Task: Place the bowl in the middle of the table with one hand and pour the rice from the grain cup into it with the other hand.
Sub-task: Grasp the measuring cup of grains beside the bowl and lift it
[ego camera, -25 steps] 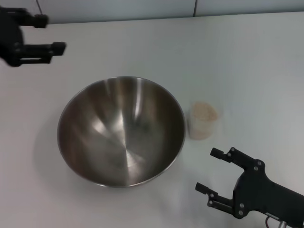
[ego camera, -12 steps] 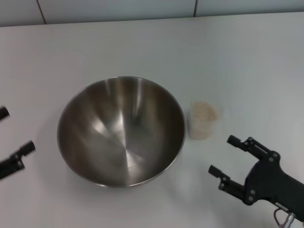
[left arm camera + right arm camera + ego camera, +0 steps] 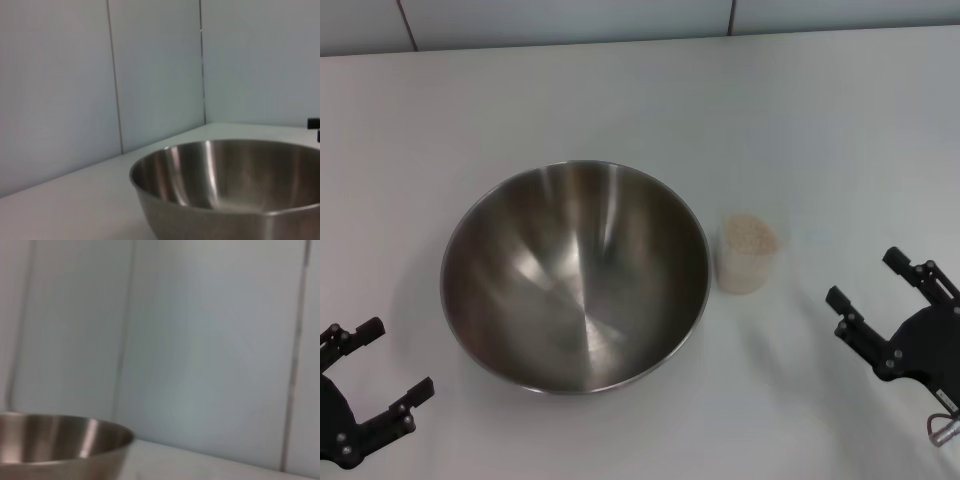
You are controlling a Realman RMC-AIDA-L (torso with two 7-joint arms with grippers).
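Nearest, at the lower corners of the head view: black left gripper point(image 3: 368, 385) and black right gripper point(image 3: 875, 287), each with fingers spread wide, holding nothing, partly cut off by the frame. Just beyond, centred on the plain white bench point(image 3: 620, 90): large shiny stainless-steel mixing bowl point(image 3: 575, 275), upright, empty. Just beside its right rim, not clearly touching: small clear plastic grain cup point(image 3: 749, 254), holding pale beige rice point(image 3: 751, 235) nearly to the brim. Seen from the wrists: grey-white tiled wall point(image 3: 150, 75) rising behind the bowl; cup's top just showing, faint, at the right wrist view's bottom edge.
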